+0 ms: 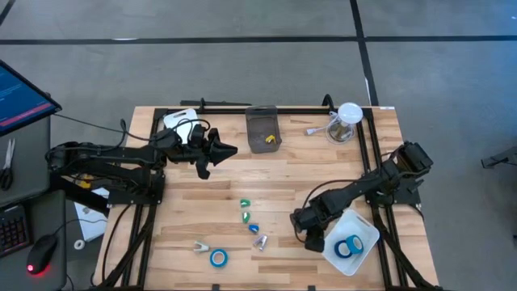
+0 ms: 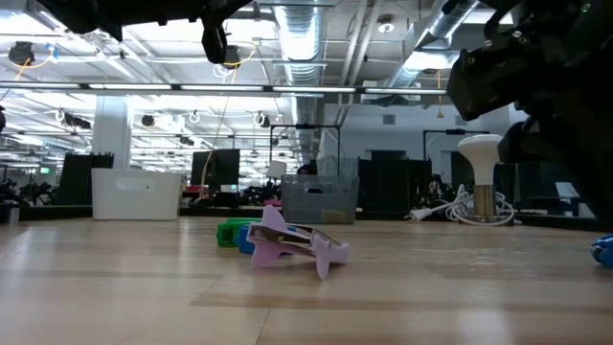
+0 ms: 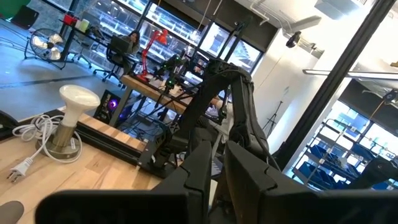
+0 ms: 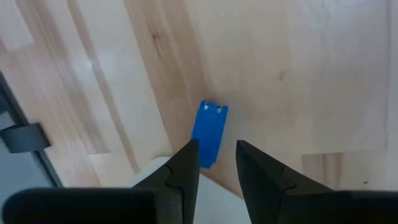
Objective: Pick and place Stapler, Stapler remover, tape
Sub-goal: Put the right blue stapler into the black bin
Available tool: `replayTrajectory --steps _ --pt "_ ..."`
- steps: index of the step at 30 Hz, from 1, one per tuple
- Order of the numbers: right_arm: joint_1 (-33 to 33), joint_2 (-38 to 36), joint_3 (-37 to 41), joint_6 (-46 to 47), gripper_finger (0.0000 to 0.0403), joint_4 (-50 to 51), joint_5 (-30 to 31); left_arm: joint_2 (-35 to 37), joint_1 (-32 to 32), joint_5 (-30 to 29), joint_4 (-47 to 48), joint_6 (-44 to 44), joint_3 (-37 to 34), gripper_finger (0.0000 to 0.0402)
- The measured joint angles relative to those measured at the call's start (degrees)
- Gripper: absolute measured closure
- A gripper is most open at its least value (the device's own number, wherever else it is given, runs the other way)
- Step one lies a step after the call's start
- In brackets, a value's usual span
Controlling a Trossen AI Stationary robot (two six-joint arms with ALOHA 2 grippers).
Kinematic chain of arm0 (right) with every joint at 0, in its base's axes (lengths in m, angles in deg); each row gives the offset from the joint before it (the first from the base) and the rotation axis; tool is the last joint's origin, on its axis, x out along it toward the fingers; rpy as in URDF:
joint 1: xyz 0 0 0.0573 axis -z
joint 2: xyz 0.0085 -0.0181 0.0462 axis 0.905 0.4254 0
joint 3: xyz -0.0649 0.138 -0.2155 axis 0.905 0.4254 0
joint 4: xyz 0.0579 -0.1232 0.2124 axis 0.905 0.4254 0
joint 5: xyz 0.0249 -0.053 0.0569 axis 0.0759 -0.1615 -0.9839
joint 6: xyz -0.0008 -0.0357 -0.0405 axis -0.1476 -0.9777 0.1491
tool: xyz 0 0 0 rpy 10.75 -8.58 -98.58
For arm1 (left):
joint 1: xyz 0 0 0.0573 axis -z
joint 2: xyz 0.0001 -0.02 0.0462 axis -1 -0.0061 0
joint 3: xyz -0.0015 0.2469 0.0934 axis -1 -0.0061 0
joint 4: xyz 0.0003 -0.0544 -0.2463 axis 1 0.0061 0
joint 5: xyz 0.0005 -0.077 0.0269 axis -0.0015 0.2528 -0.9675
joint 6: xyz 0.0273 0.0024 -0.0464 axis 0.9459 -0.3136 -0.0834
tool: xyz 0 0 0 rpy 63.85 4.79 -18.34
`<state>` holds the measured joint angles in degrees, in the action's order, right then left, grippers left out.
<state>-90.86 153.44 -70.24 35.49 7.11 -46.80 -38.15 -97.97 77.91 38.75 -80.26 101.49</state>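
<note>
Two blue tape rolls (image 1: 350,247) lie in the white tray (image 1: 367,226) on the table's right near side. A third roll (image 1: 218,258) lies flat on the wood near the near edge. A small blue stapler-like block (image 4: 211,127) lies on the table beside the tray's corner (image 4: 155,169). My right gripper (image 1: 311,233) (image 4: 216,149) hovers just over it, pointing down, fingers narrowly open and clear of it. A pink staple remover (image 2: 297,249) (image 1: 260,241) rests on the table's middle. My left gripper (image 1: 224,151) (image 3: 217,171) is raised over the far left, shut and empty.
Small green and blue pieces (image 1: 246,212) lie scattered mid-table, with another small remover (image 1: 199,247) beside the loose roll. A dark bin (image 1: 262,129) and a white lamp with its cord (image 1: 346,121) (image 3: 71,118) stand at the far edge. Mostly bare wood lies between the arms.
</note>
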Motion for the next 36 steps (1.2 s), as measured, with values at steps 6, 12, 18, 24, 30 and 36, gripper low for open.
replayTrajectory --steps 6,12,18,24,30,36 --pt "-0.24 0.00 0.00 0.05 0.0305 -0.03 -0.20 0.00 0.00 0.00 0.00 0.00 0.00 0.0363" --pt "-0.24 0.00 0.00 0.06 0.0305 -0.13 -0.20 0.00 0.01 0.01 0.00 0.00 0.00 0.0363" --pt "-0.24 0.00 1.03 0.11 0.0305 -1.53 -0.22 0.00 0.02 0.00 0.02 0.00 0.00 0.0363" --pt "-0.56 0.00 2.54 1.58 0.0305 -4.40 -1.70 0.00 0.01 0.00 0.00 0.00 0.00 0.0363" --pt "-0.62 0.00 2.54 1.58 0.0305 -4.90 -1.71 0.00 0.01 0.01 0.02 0.00 0.00 0.0363" --pt "-0.63 3.17 2.56 1.51 0.0305 -5.06 -4.00 0.00 0.02 0.00 0.02 0.00 0.00 0.0363"
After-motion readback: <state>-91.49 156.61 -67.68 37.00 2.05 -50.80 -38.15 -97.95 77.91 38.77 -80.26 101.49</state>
